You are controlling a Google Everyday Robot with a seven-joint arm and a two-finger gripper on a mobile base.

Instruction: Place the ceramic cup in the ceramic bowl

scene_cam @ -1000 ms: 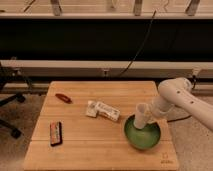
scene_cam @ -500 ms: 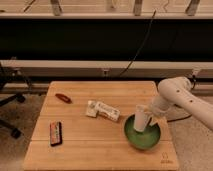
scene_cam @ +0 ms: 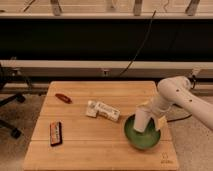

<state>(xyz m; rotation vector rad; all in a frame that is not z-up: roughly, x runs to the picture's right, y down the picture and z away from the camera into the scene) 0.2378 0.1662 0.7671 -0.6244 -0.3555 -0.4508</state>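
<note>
A wooden worktop point(scene_cam: 100, 140) stands before a dark wall with rails and a hanging cable. The ceramic cup point(scene_cam: 141, 120) is roughly upright, tilted a little, directly over the ceramic bowl point(scene_cam: 142, 135) near the worktop's right front corner, its base low inside the rim. The claw point(scene_cam: 151, 112) sits at the cup's upper right, open, letting go of it. Whether the base touches the glaze is hidden. A white box point(scene_cam: 103, 110), a red object point(scene_cam: 62, 98) and a dark bar point(scene_cam: 55, 133) lie well apart to the left.
</note>
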